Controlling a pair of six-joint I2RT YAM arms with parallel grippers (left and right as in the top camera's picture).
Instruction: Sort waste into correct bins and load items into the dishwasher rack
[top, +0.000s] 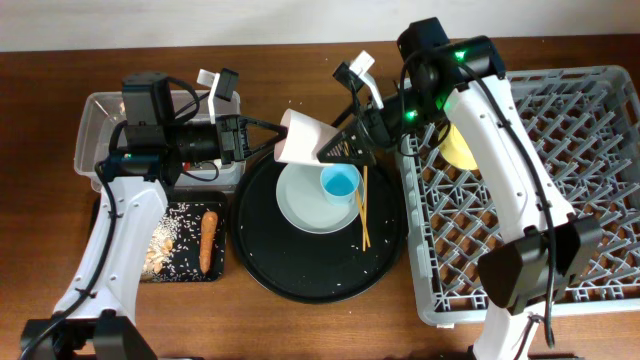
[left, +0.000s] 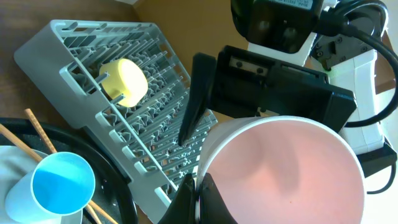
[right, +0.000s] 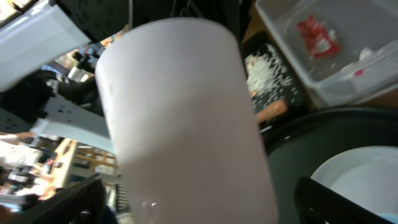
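The pink cup is held tilted in the air over the rear edge of the round tray, between the two arms. Its rim is pinched by the clenched left gripper. Its base end is straddled by the right gripper, whose jaws are spread to either side of the wall, with a narrow gap seen on each side in the right wrist view. On the round tray, the blue cup is set on the plate, with the chopsticks just beside. The yellow cup is seen in the rack. At the left, the wrapper is seen in the tub, and the carrot and scraps in the black tray.
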